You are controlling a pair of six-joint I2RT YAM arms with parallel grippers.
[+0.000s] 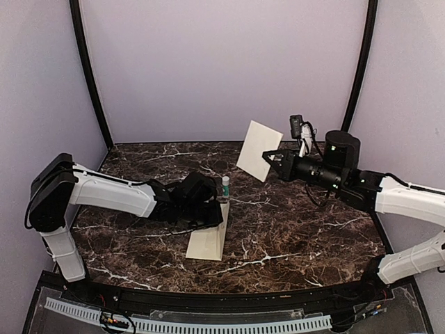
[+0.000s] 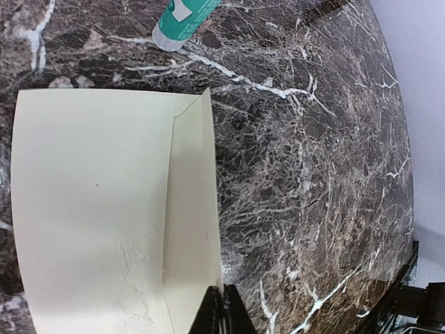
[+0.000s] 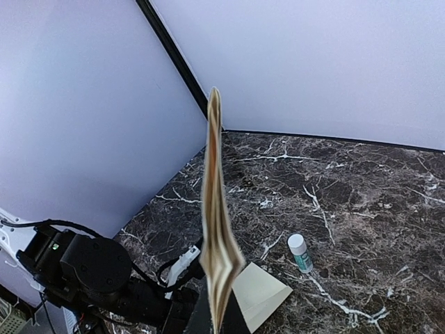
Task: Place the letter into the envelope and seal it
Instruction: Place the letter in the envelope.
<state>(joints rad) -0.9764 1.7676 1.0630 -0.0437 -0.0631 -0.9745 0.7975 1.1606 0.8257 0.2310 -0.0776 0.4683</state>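
We see the right gripper clamped on the letter, holding the folded sheet in the air above the marble table, at approx. 1 o'clock from the table centre. In the right wrist view the letter shows edge-on: a thin upright stack of folds, w/ the jaws shut tight at its lower end. The envelope lies on the table at approx. 7 o'clock from centre, its flap lifted. The left gripper has its fingers pressed together on the flap's edge. A teal-and-white glue stick stands upright near the envelope, at its 12 o'clock, not touching it.
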